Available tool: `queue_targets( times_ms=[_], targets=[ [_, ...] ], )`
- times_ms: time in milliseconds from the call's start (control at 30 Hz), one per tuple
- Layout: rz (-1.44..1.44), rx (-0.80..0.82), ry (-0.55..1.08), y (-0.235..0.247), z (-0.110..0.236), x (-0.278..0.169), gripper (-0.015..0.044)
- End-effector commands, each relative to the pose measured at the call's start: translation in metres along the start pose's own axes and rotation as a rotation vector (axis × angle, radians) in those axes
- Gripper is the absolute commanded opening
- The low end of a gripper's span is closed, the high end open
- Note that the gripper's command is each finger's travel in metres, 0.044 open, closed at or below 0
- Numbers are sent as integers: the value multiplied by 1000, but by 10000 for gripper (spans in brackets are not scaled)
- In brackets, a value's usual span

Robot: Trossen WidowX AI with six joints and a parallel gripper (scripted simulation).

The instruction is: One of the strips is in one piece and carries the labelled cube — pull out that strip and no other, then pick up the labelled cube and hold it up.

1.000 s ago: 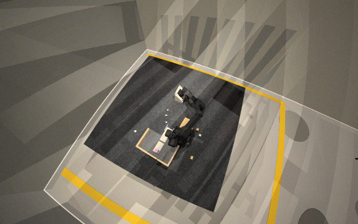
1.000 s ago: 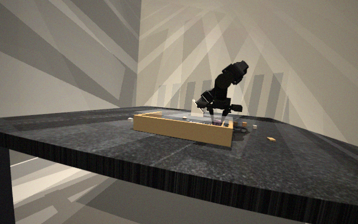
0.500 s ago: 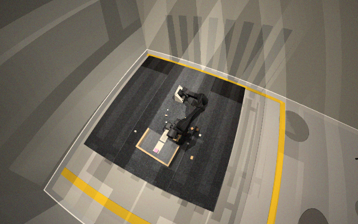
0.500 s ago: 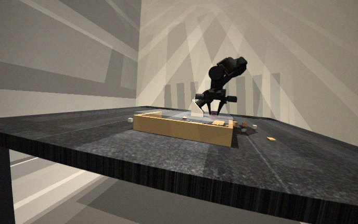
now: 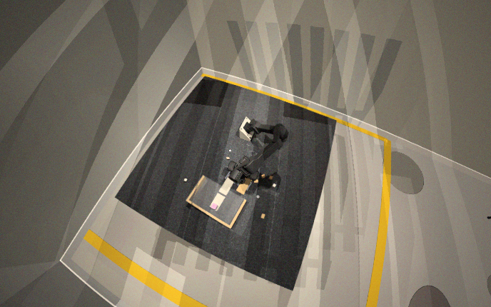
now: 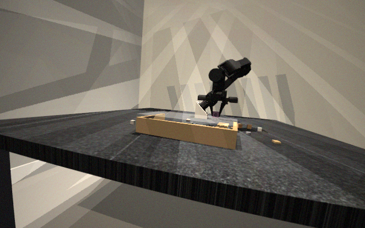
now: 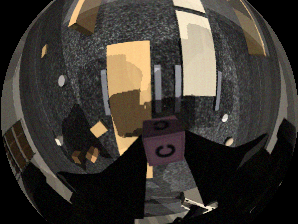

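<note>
My gripper [image 6: 216, 112] [image 5: 241, 173] is shut on a purple cube marked "C" [image 7: 164, 144] [image 6: 215, 115]. It holds the cube a little above the dark table, just past the open end of the wooden tray [image 5: 213, 217] [image 6: 183, 132]. Below the cube lies a tan strip [image 7: 127, 76] [image 5: 242, 188]. Beside it a cream strip [image 7: 197, 56] [image 5: 225, 187] reaches into the tray in separate pieces. A pink cube [image 5: 213, 205] sits on the far cream piece inside the tray.
Small tan and white blocks lie scattered on the table around the tray, one [image 5: 262, 215] [image 6: 276, 141] to its side and another [image 5: 185, 179] [image 6: 132, 122] on the opposite side. The arm's white base box [image 5: 246, 131] stands behind.
</note>
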State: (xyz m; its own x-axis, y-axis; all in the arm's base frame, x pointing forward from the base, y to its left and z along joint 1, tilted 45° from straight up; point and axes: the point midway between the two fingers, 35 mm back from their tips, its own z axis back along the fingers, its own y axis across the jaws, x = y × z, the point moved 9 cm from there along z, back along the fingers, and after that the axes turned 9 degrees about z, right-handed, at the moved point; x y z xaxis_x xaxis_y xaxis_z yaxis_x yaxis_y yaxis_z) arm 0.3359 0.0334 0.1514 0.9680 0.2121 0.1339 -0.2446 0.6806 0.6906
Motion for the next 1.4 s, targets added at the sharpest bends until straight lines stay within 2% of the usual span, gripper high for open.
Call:
queue_targets(
  times_ms=[0,333,433,633,1367],
  targets=[
    [11,-8,-12,-1,4,-17,0],
    [10,-5,-12,-5,2,-53,0],
    [11,-6,-12,-6,5,-53,0],
    [10,-6,-11,-5,36,-53,0],
    [10,-6,-11,-5,37,-54,0]
  ],
)
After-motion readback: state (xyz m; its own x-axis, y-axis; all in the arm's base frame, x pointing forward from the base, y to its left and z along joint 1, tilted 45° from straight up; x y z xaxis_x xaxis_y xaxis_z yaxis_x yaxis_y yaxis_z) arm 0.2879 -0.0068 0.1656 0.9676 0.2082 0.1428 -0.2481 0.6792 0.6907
